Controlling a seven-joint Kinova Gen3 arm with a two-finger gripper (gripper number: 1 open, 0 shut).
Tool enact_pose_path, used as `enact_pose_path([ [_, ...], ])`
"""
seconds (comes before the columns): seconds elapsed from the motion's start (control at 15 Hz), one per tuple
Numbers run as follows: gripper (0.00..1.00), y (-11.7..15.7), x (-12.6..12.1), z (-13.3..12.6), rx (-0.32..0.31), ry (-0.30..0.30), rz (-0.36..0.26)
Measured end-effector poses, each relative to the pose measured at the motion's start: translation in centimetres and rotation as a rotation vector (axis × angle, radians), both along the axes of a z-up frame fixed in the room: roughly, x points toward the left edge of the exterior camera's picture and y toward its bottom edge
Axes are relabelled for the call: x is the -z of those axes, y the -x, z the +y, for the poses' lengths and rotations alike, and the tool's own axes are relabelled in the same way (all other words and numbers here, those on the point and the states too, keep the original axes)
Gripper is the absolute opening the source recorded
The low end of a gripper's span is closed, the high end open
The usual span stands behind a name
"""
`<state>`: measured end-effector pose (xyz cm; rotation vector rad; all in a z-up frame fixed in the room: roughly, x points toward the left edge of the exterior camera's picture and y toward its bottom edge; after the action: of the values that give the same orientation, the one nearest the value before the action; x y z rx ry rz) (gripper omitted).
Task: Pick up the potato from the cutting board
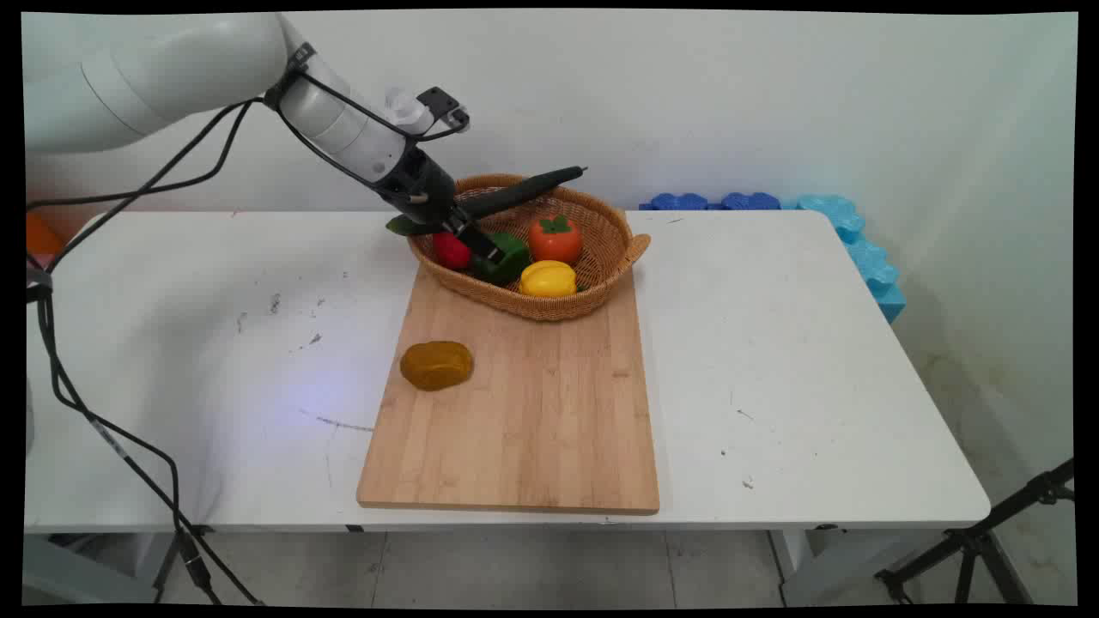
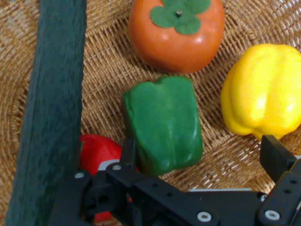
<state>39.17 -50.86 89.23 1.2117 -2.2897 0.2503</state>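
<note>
Two fingers of the pincer [image 2: 202,155] stood apart astride the green pepper [image 2: 163,123] in the basket [image 1: 614,249]; its long axis ran between them.

White bench [image 1: 773,360], surface marked with dark scuffs at left. Wooden cutting board [image 1: 532,429] lying flat at centre, long side running from near edge toward wall. Board carrying wicker basket [image 1: 614,257] at far end and brown-yellow lump [image 1: 436,365] near left edge.
</note>
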Motion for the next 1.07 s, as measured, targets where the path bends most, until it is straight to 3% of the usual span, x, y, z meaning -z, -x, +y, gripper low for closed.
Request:
enact_pose_path([
  [0.27,1.00,0.5,-1.5,0.3,0.012,0.025,0.021],
  [0.53,1.00,0.9,-5.3,2.5,0.046,0.041,0.057],
  [0.73,1.00,0.9,-8.3,5.5,0.089,0.035,0.088],
  [1.07,1.00,0.1,-10.0,10.7,0.142,-0.007,0.107],
])
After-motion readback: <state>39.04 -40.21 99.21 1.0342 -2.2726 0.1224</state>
